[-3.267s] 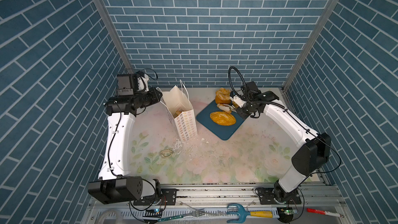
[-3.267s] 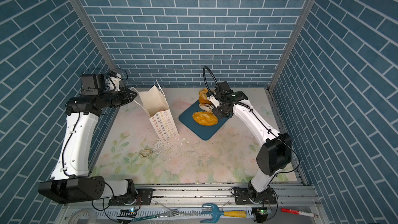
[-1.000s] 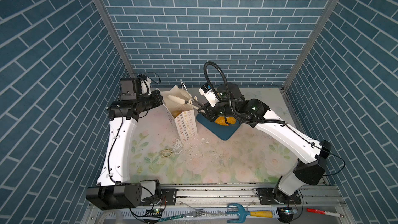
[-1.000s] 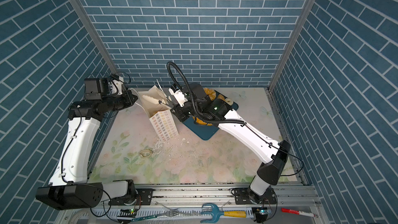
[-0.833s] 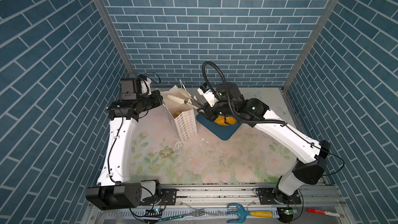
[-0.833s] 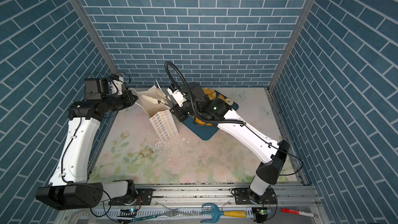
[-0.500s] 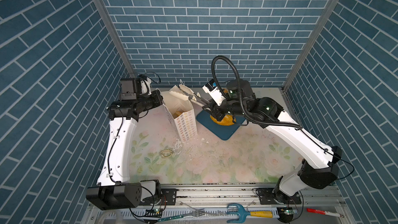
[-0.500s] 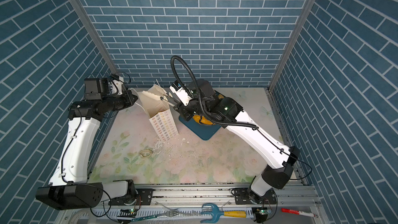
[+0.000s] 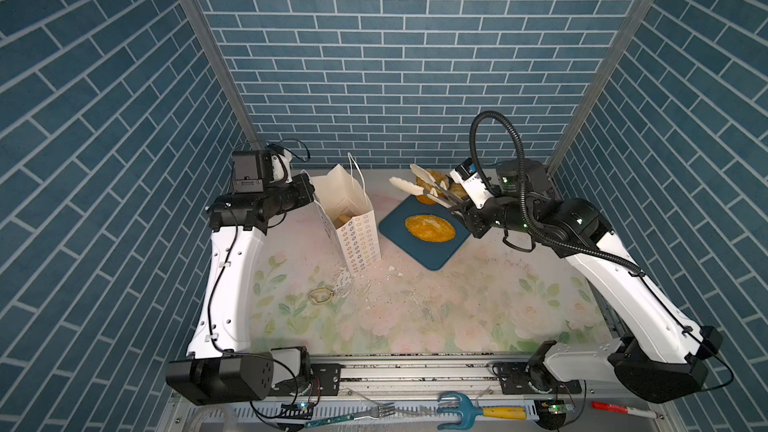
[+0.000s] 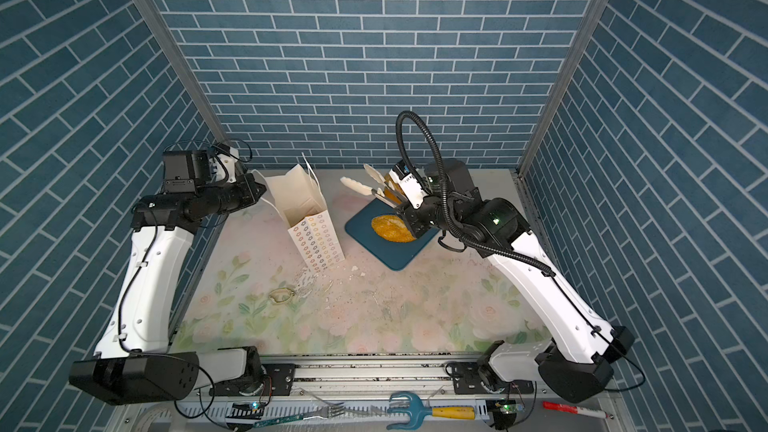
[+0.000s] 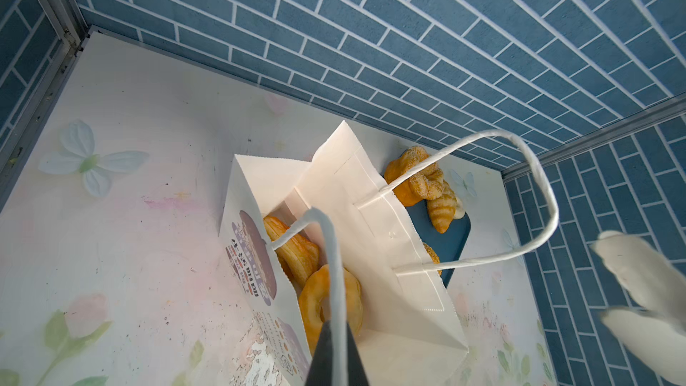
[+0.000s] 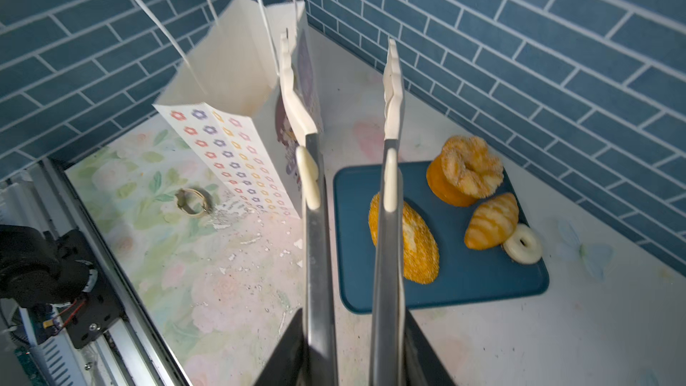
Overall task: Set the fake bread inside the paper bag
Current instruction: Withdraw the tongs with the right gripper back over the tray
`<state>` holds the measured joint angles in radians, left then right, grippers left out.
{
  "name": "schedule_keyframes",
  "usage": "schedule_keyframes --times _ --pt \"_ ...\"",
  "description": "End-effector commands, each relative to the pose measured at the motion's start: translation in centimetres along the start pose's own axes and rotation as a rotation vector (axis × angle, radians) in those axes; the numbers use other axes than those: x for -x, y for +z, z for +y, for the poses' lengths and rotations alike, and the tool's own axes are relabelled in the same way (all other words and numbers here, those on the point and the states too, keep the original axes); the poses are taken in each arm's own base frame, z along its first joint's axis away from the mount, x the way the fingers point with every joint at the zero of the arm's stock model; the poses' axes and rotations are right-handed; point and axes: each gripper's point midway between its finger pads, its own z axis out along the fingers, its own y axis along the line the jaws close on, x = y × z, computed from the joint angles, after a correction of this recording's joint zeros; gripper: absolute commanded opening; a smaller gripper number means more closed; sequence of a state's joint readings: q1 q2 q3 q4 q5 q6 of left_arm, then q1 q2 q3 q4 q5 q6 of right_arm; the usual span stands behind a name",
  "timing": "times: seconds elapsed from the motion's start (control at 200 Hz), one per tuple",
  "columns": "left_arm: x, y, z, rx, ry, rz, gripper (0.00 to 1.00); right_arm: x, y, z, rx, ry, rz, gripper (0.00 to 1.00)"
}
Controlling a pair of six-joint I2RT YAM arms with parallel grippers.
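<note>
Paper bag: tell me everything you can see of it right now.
The bag is white paper with a zigzag rim, coloured rings on its narrow side and a purple cartoon print on the front. It stands upright on the table, mouth open, left of the tray in both top views. At least two pastries lie inside. One white cord handle is pinched in the shut left hand; the other handle loops free.
</note>
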<state>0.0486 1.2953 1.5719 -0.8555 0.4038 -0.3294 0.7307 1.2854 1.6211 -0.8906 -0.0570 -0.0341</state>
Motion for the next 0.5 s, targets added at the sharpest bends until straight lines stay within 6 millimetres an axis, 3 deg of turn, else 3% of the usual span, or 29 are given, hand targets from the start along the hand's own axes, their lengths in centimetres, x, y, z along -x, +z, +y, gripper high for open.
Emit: schedule_keyframes --times 0.0,0.195,0.32,0.495 --pt "0.5 -0.5 -0.4 -0.004 0.016 -0.024 0.0 -2.9 0.9 -0.9 -0.018 0.01 0.061 0.37" --pt "0.7 -0.7 -0.6 -0.006 0.018 -0.031 0.0 -7.9 5.5 -3.5 -0.042 0.014 0.217 0.39" --pt "0.5 -0.7 -0.4 0.001 0.019 -0.029 0.0 -9.4 7.5 -5.5 -0.054 0.007 0.284 0.41" --pt "0.2 -0.5 -0.2 0.006 0.016 -0.017 0.0 -10.3 9.8 -6.6 -0.012 -0.001 0.318 0.41"
